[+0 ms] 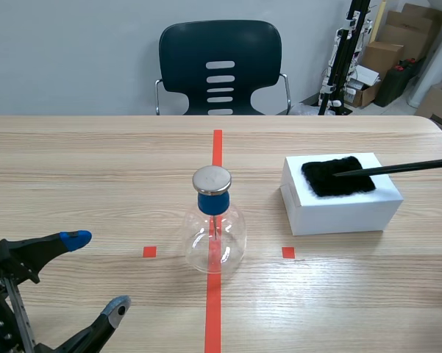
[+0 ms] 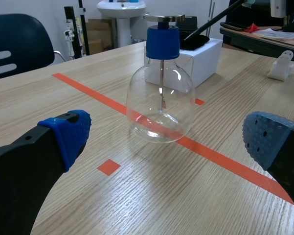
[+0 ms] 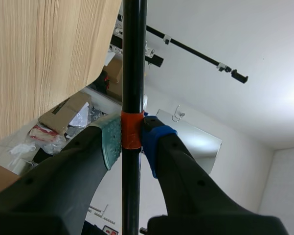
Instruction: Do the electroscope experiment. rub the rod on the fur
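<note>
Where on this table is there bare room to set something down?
Free: the wide far-left stretch of table, bordered by the electroscope and the left gripper; also the near-right wood in front of the white box. Crowded: the box top, with the fur under the rod.

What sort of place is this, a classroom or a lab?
Likely a lab or workshop: a clear glass flask with a blue stopper on a tape-marked wooden table, stacked cardboard boxes and a black metal stand behind.
</note>
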`<state>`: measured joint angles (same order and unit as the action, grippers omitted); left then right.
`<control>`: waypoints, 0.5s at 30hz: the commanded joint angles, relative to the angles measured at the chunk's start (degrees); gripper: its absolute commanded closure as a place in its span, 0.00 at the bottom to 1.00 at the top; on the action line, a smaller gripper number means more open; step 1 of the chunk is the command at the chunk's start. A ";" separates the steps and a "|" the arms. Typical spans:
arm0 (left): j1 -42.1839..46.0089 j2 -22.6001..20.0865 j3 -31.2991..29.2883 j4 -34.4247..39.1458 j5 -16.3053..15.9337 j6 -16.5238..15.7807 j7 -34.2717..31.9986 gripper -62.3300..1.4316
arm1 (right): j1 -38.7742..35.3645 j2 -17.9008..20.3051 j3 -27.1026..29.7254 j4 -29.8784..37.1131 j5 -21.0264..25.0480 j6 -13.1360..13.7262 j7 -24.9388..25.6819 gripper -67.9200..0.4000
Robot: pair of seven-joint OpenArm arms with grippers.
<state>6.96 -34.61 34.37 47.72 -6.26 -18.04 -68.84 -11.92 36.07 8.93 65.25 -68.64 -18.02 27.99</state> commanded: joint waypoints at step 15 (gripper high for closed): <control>-0.31 -0.20 -0.33 1.07 -0.33 -0.09 -0.81 0.00 | -2.08 5.14 -0.63 0.59 3.61 -0.39 -2.69 0.99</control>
<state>6.96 -34.61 34.37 47.72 -6.26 -18.04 -68.84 -14.09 39.35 7.75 65.25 -64.88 -18.02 26.00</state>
